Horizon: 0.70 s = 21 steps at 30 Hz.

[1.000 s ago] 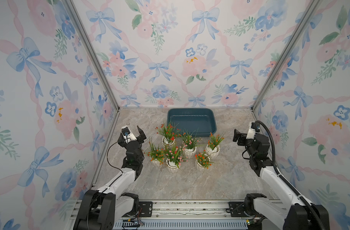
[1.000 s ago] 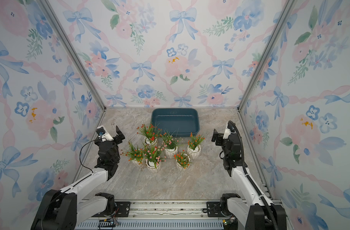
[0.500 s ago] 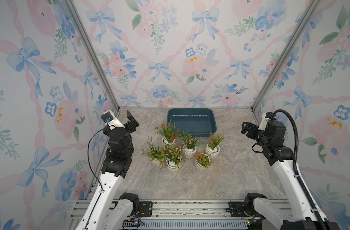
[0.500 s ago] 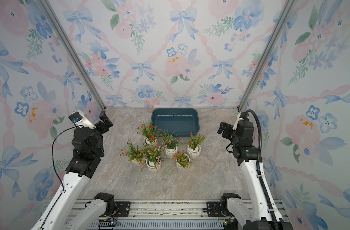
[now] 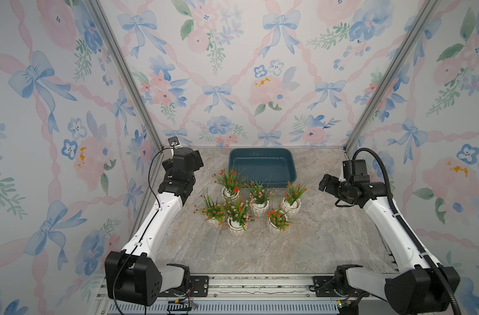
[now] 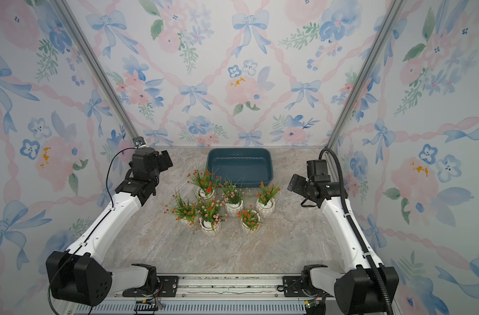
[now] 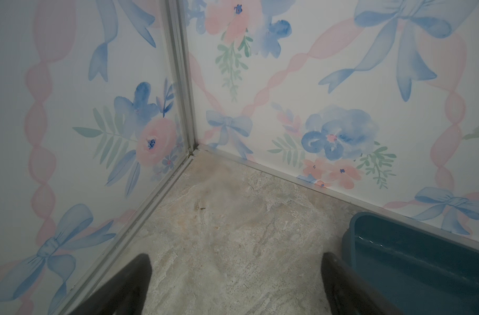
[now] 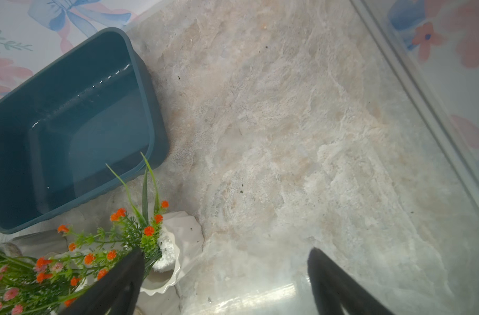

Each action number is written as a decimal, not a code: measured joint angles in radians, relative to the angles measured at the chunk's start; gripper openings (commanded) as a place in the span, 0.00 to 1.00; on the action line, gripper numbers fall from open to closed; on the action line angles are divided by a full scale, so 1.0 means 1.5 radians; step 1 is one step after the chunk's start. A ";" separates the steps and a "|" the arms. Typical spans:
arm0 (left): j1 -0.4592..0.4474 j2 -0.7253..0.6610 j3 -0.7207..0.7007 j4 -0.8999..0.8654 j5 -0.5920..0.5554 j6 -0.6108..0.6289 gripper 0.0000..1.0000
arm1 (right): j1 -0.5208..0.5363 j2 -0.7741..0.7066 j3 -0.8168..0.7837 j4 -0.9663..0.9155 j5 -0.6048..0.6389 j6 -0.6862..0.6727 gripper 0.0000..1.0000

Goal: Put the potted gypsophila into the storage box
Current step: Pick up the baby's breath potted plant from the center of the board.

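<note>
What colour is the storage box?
The storage box is plain dark teal-blue, clearest in the right wrist view.

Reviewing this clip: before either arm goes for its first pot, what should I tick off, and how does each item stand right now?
1. Storage box empty and level: ok.
2. All six potted gypsophila upright on the table, none boxed: ok.
3. Left gripper open, empty: ok.
4. Right gripper open, empty: ok.
5. Nearest pot unobstructed on the side facing the right gripper: ok.
6. Finger room between the clustered pots: cannot tell; sprigs overlap.
</note>
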State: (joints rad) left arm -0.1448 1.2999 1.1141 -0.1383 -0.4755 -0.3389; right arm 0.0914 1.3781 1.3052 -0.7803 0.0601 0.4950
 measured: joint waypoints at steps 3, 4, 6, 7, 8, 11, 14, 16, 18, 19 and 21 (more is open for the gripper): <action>0.024 0.018 -0.009 -0.002 0.037 -0.009 0.98 | 0.011 0.006 0.000 -0.011 -0.006 0.025 0.86; 0.031 0.025 -0.009 -0.004 0.053 -0.011 0.98 | 0.015 0.011 0.000 -0.014 -0.012 0.032 0.85; 0.040 0.036 -0.010 -0.006 0.077 -0.017 0.98 | 0.023 0.022 0.000 -0.017 -0.023 0.042 0.83; 0.044 0.039 -0.011 -0.007 0.086 -0.020 0.98 | 0.028 0.029 0.000 -0.017 -0.028 0.045 0.81; 0.046 0.040 -0.012 -0.009 0.095 -0.021 0.98 | 0.036 0.037 -0.001 -0.016 -0.036 0.048 0.80; 0.054 0.041 -0.014 -0.012 0.112 -0.027 0.97 | 0.059 0.059 -0.006 -0.010 -0.058 0.062 0.78; 0.059 0.041 -0.014 -0.012 0.125 -0.031 0.97 | 0.081 0.086 -0.007 -0.005 -0.076 0.076 0.76; 0.062 0.044 -0.014 -0.012 0.133 -0.035 0.97 | 0.091 0.109 -0.006 -0.001 -0.084 0.084 0.75; 0.068 0.052 -0.013 -0.017 0.141 -0.039 0.97 | 0.098 0.136 -0.006 0.000 -0.091 0.089 0.74; 0.071 0.056 -0.013 -0.020 0.144 -0.040 0.97 | 0.100 0.146 -0.006 0.001 -0.093 0.090 0.74; 0.078 0.068 -0.013 -0.030 0.154 -0.040 0.96 | 0.102 0.170 -0.006 0.003 -0.097 0.089 0.71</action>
State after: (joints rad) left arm -0.0280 1.4021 1.0946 -0.1825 -0.2443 -0.3988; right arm 0.2451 1.6333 1.2957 -0.7753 -0.0849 0.6285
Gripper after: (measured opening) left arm 0.964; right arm 0.736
